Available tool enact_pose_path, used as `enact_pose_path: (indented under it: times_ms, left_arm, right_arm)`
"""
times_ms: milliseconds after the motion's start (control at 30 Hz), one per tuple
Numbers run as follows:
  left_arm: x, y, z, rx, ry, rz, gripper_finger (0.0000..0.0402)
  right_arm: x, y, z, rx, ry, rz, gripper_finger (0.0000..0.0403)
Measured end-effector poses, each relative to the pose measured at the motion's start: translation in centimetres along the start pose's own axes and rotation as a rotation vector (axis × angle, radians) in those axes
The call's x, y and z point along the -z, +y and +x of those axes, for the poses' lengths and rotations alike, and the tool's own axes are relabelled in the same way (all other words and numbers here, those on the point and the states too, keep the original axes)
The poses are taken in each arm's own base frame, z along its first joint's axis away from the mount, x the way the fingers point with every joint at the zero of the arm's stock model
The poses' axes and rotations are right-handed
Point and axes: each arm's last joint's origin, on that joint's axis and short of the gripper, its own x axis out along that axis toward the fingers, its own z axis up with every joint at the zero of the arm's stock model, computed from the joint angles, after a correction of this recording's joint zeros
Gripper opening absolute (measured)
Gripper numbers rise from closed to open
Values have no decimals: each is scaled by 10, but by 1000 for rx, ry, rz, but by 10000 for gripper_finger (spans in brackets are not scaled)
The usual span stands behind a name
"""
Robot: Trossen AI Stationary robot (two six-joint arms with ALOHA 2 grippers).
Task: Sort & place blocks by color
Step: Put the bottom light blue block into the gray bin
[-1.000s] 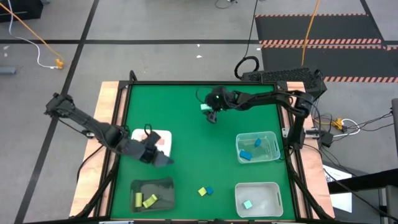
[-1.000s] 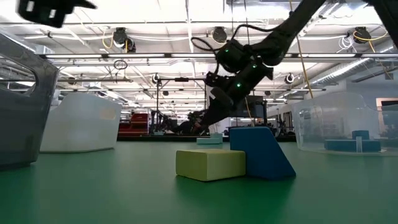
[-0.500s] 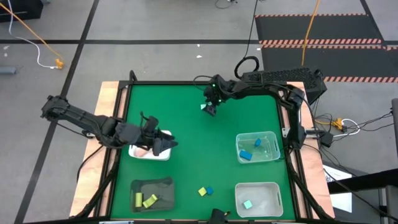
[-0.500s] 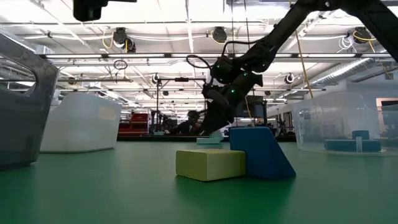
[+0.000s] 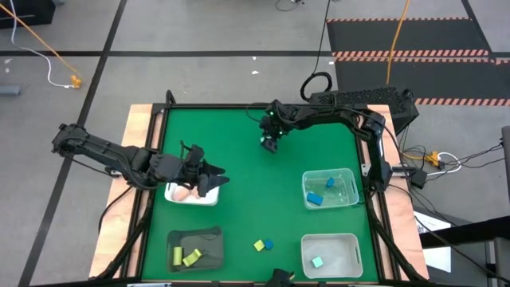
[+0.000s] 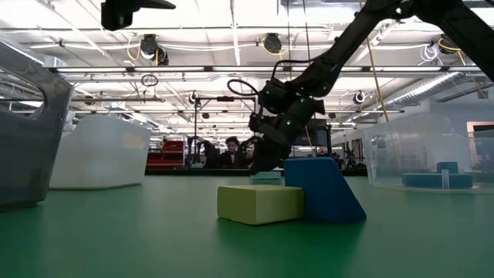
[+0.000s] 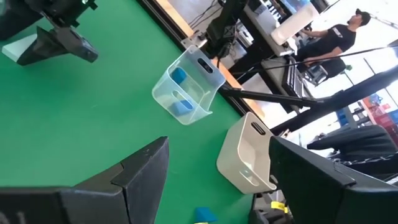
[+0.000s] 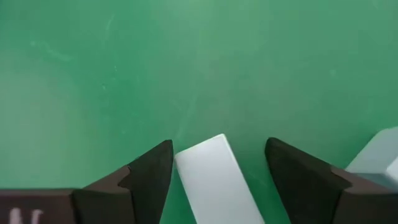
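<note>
A pale mint block (image 8: 214,183) lies flat on the green table at the far middle. My right gripper (image 8: 217,148) points down at it, open, one finger on each side; I cannot tell whether a finger touches it. In the high view the right gripper (image 5: 271,142) covers this block. My left gripper (image 5: 215,181) hangs open, with nothing in it, over the white tray (image 5: 203,199) that holds pink blocks (image 5: 182,192). A yellow block (image 5: 257,245) and a blue block (image 5: 268,244) rest side by side near the front edge.
A clear bin (image 5: 329,189) with blue blocks stands at the right, and a second bin (image 5: 331,255) with a mint block sits in front of it. A dark tray (image 5: 195,247) at the front left holds yellow blocks. A person (image 6: 231,150) shows beyond the far edge.
My right gripper has sunk toward the table and come over the mint block, which has stayed where it was. My left gripper has risen, gone toward the far edge and the right over the white tray, and rolled.
</note>
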Motion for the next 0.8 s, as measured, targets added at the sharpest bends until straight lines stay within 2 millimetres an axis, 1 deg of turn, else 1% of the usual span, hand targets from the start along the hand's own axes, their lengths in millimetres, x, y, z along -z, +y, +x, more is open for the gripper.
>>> enact_pose_path:
  times_ms: [167,367,467,600,633,733,800]
  left_arm:
    - [0,0,0,0,0,42,278]
    - [-1,1,1,-5,-5,77,278]
    - [-3,2,1,-11,-11,74,278]
    - [-5,4,2,-21,-21,68,278]
    - [-6,5,2,-25,-24,66,278]
    - [-9,7,3,-35,-36,53,278]
    - [-11,9,4,-43,-44,47,278]
  right_arm:
    - [4,6,2,40,69,-71,219]
    - [6,22,7,111,129,-164,190]
    - [5,30,9,134,148,-194,167]
    - [6,38,11,131,156,-183,117]
    - [5,40,11,132,157,-169,111]
    - [5,44,12,139,155,-125,111]
    - [2,47,8,142,138,-107,111]
